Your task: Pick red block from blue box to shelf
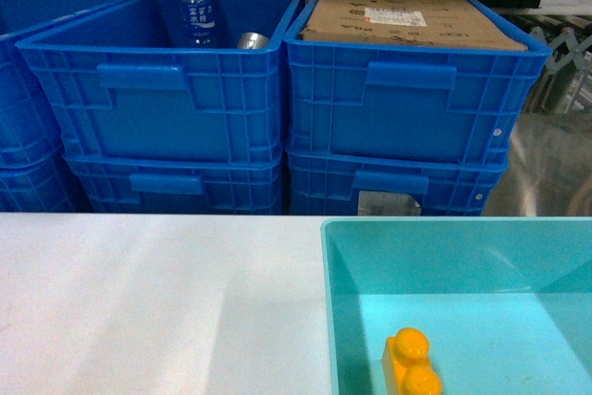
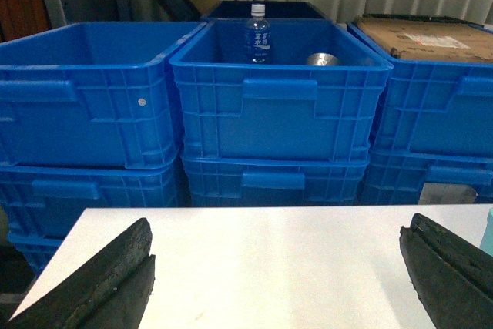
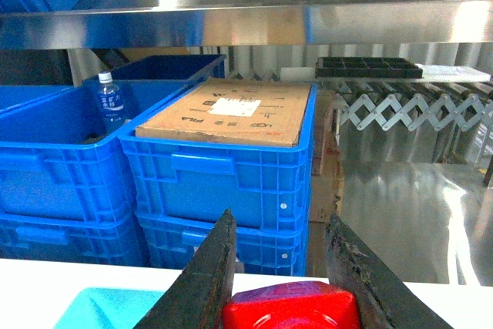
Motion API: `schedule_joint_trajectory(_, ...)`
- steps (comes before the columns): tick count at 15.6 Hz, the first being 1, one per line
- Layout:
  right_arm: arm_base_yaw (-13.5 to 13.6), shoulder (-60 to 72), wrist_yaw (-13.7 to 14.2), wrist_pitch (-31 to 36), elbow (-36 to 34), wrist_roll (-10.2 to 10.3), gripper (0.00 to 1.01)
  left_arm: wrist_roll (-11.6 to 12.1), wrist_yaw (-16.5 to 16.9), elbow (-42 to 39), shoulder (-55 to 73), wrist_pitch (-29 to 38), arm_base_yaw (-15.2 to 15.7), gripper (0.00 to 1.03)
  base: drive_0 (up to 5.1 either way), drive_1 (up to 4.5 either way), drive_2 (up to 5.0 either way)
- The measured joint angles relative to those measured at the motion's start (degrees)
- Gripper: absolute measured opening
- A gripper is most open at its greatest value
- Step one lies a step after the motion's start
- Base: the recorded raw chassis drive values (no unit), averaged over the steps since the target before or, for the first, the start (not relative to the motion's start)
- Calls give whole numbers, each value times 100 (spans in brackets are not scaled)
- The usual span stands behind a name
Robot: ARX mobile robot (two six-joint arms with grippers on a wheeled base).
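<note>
Beyond the white table (image 1: 139, 302), stacked dark blue crates (image 1: 157, 90) form a wall across the far side; one holds a water bottle (image 1: 197, 11), another a cardboard box (image 1: 407, 18); a steel shelf (image 3: 246, 21) bar runs above them. Near right, the blue box (image 1: 462, 302) holds an orange block (image 1: 412, 367). Right gripper (image 3: 285, 283) is clenched on the red block (image 3: 289, 306), above the box's near corner; left gripper (image 2: 277, 275) hangs spread wide over bare tabletop.

Dark blue ribbed crates (image 1: 277, 108) are sitting stacked behind a white table (image 1: 157, 302). Light is glaring off the shiny floor (image 3: 400, 213), where a folding roller conveyor (image 3: 416, 109) is standing.
</note>
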Motion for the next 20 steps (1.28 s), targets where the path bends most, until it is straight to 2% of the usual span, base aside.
schedule_joint_trajectory(1, -116, -13, -219, -133, -42, 15, 28, 0, 0, 0, 0, 0, 0, 98, 0, 0, 0)
schedule_joint_trajectory(2, -133, 203, -581, -446, -111, 11, 28, 0, 0, 0, 0, -2, 0, 98, 0, 0, 0)
schedule_joint_trajectory(4, -52, 380, -649, -555, -267, -122, 28, 0, 0, 0, 0, -2, 0, 98, 0, 0, 0)
schedule_joint_trajectory(5, 24, 363, -573, -501, -293, -201, 28, 0, -2, 0, 0, 0, 0, 98, 0, 0, 0)
schedule_joint_trajectory(7, 205, 328, -345, -452, -297, -229, 28, 0, 0, 0, 0, -2, 0, 98, 0, 0, 0)
schedule_joint_trajectory(8, 358, 367, -103, -422, -317, -225, 28, 0, 0, 0, 0, 0, 0, 98, 0, 0, 0)
schedule_joint_trajectory(10, 883, 415, 411, -332, -328, -221, 28, 0, 0, 0, 0, -2, 0, 98, 0, 0, 0)
schedule_joint_trajectory(11, 1034, 439, 501, -271, -328, -221, 28, 0, 0, 0, 0, -2, 0, 98, 0, 0, 0)
schedule_joint_trajectory(12, 1060, 433, 525, -289, -328, -203, 28, 0, -2, 0, 0, 0, 0, 98, 0, 0, 0)
schedule_joint_trajectory(15, 896, 275, 450, -348, -328, -208, 28, 0, 0, 0, 0, 0, 0, 98, 0, 0, 0)
schedule_joint_trajectory(17, 605, 251, 166, -374, -328, -205, 28, 0, 0, 0, 0, 0, 0, 98, 0, 0, 0)
schedule_joint_trajectory(20, 494, 195, 146, -417, -326, -203, 28, 0, 0, 0, 0, -2, 0, 98, 0, 0, 0)
